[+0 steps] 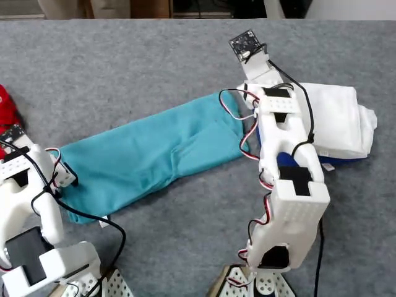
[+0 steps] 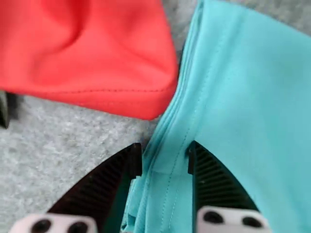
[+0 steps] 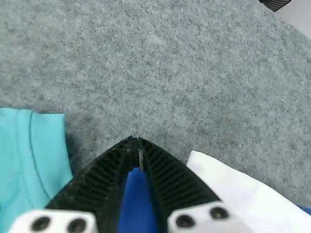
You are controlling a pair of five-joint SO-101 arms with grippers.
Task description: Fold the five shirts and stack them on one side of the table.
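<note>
Four garments on the grey table (image 1: 124, 62).

1. Teal shirt (image 1: 154, 154): folded into a long strip, its long axis running diagonally from the near-left corner toward the table's middle.
2. Red shirt (image 1: 6, 111): at the left edge, just beside the strip's near end.
3. White shirt (image 1: 337, 117): folded, stacked on a blue garment (image 1: 288, 159) by the right edge.

Left hand (image 2: 164, 155): jaws partly apart, straddling the strip's near-left hem, not visibly pinching it.

Right hand (image 3: 137, 141): jaws closed tip to tip, holding nothing, between the strip's far end and the white stack.

Judgement: one arm is at each end, so the next fold likely runs across the long axis.
</note>
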